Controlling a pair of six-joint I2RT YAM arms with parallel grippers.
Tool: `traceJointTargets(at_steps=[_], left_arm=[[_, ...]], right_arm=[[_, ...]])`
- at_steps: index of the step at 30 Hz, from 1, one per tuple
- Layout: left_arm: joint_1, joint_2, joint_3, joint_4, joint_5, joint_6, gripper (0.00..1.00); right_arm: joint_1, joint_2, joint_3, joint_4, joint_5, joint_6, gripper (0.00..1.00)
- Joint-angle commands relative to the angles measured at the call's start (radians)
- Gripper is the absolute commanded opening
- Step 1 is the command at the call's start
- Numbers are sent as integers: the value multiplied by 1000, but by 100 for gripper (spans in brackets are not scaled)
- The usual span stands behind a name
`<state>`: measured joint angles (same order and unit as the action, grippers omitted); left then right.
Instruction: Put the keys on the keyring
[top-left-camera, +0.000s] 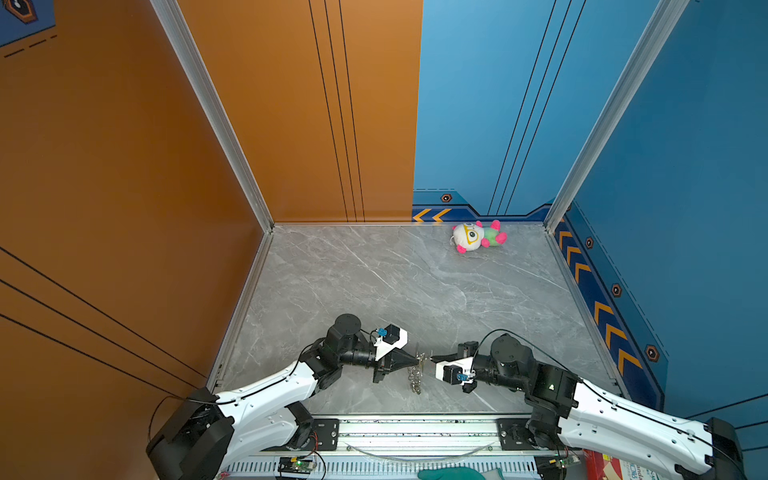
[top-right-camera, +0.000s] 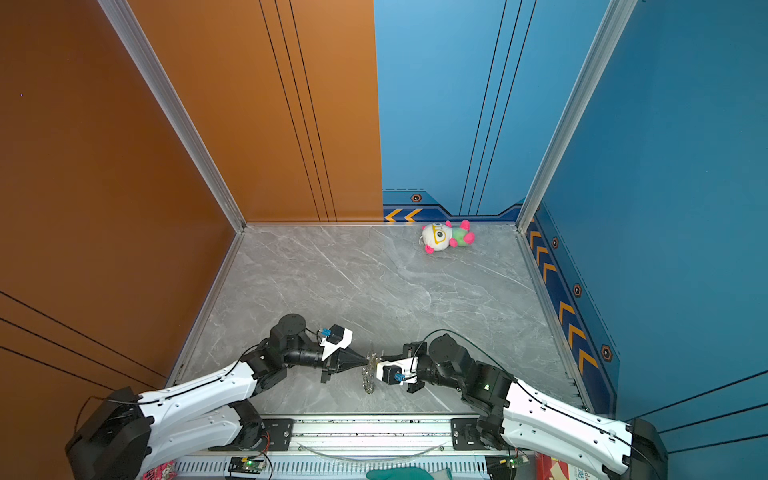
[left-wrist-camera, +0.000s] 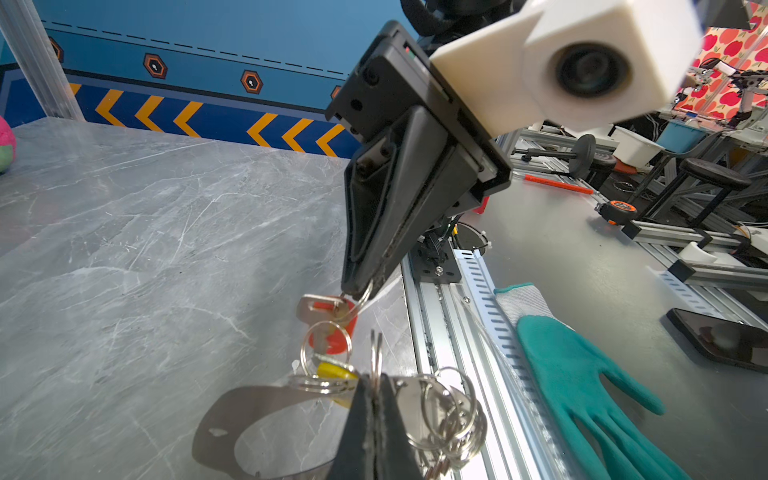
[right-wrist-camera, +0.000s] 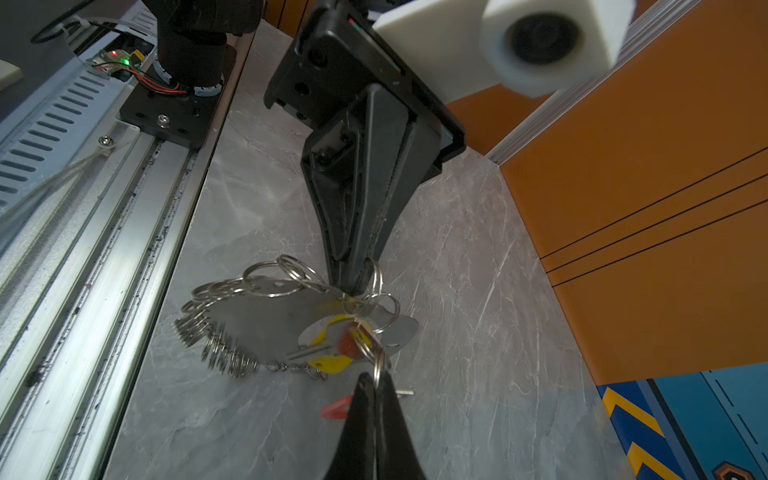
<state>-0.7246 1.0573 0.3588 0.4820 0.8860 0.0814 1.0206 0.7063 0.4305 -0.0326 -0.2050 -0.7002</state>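
The keyring (top-left-camera: 415, 376) (top-right-camera: 369, 377), a flat shiny oval plate (right-wrist-camera: 266, 324) (left-wrist-camera: 216, 415) edged with several silver wire rings, hangs well above the table's front middle, between my two grippers. My left gripper (left-wrist-camera: 376, 386) (top-left-camera: 415, 360) (right-wrist-camera: 353, 286) is shut on one wire ring. From the opposite side, my right gripper (right-wrist-camera: 376, 378) (top-left-camera: 432, 359) (left-wrist-camera: 358, 291) is shut on another ring. The yellow key (left-wrist-camera: 332, 370) (right-wrist-camera: 332, 365) hangs at the plate's edge. The red key (left-wrist-camera: 352, 323) (right-wrist-camera: 334, 409) dangles by the right fingertips, half hidden behind them. Both keys are too small to make out in the top views.
A plush toy (top-left-camera: 478, 237) (top-right-camera: 446, 237) lies at the back right of the marble table (top-left-camera: 374, 282). The metal rail (top-left-camera: 415, 432) carrying both arm bases runs along the front edge. Beyond it lie a green glove (left-wrist-camera: 582, 374) and a phone (left-wrist-camera: 723, 340). Walls enclose three sides.
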Motion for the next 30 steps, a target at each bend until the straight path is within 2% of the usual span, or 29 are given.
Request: traceJointTargets(at_steps=[1,30], left_arm=[[10,13,41,17,51,-13,0],[10,45,55,17,40,-29,0]], right_arm=[[-2,4,-1,32,-19,-17,0],[38,48,-50,161,-36,-33,0]])
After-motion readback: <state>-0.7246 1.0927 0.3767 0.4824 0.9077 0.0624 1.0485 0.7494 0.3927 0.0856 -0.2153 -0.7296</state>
